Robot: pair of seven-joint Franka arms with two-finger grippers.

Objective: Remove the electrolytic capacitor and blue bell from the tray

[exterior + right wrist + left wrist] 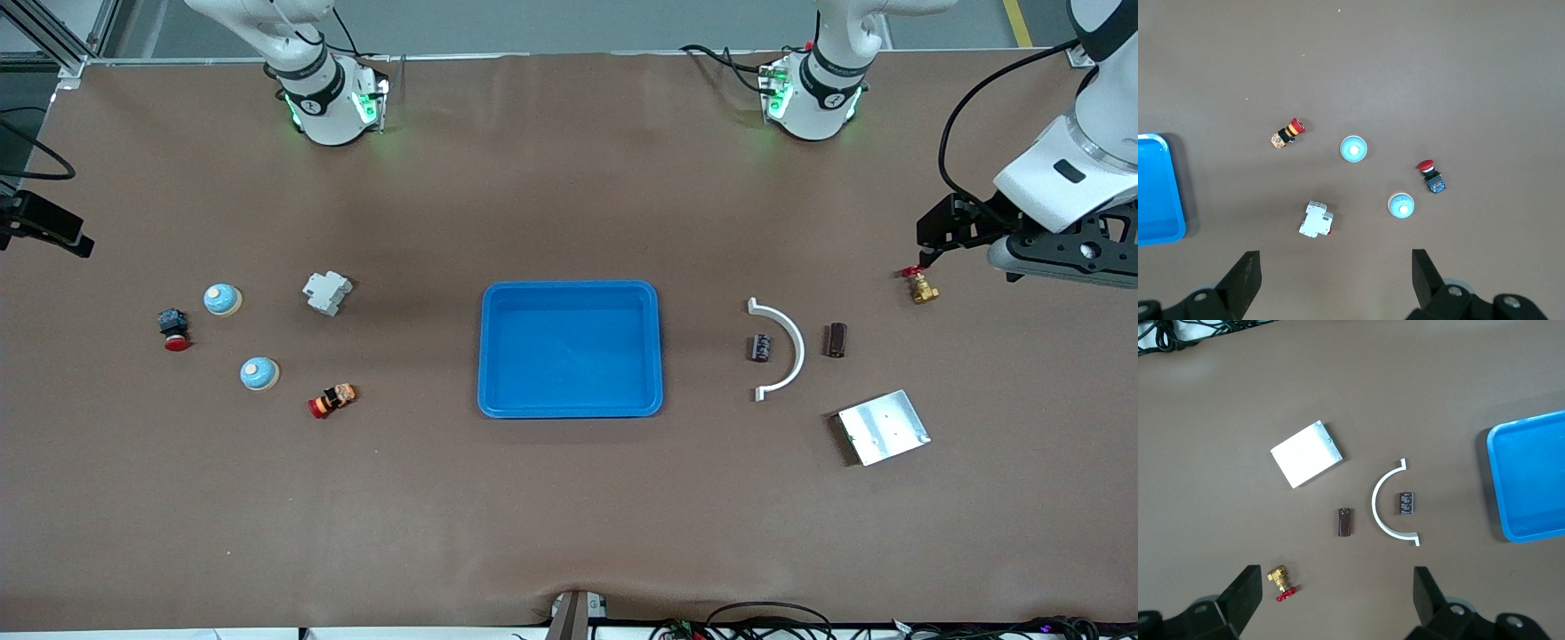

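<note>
Two dark capacitors lie toward the left arm's end of the table: one [761, 347] [1406, 503] inside a white arc, the other [836, 340] [1345, 522] just outside it. Two light blue bells [221, 299] [259, 373] sit toward the right arm's end, seen as bells [1353, 148] [1401, 205] in the right wrist view. A blue tray [569, 286] [1495, 487] [1178, 200] stands in the middle with nothing in it. My left gripper [933, 240] [1337, 583] hangs open over the table beside a brass valve. My right gripper [53, 233] [1336, 263] hangs open over the table's end, past the bells.
A brass valve with a red handle [921, 286] [1281, 581], a white arc [800, 342] [1377, 507] and a metal plate [883, 428] [1306, 453] lie near the capacitors. A white breaker [326, 292] [1316, 220] and two red push buttons [174, 329] [332, 400] lie by the bells.
</note>
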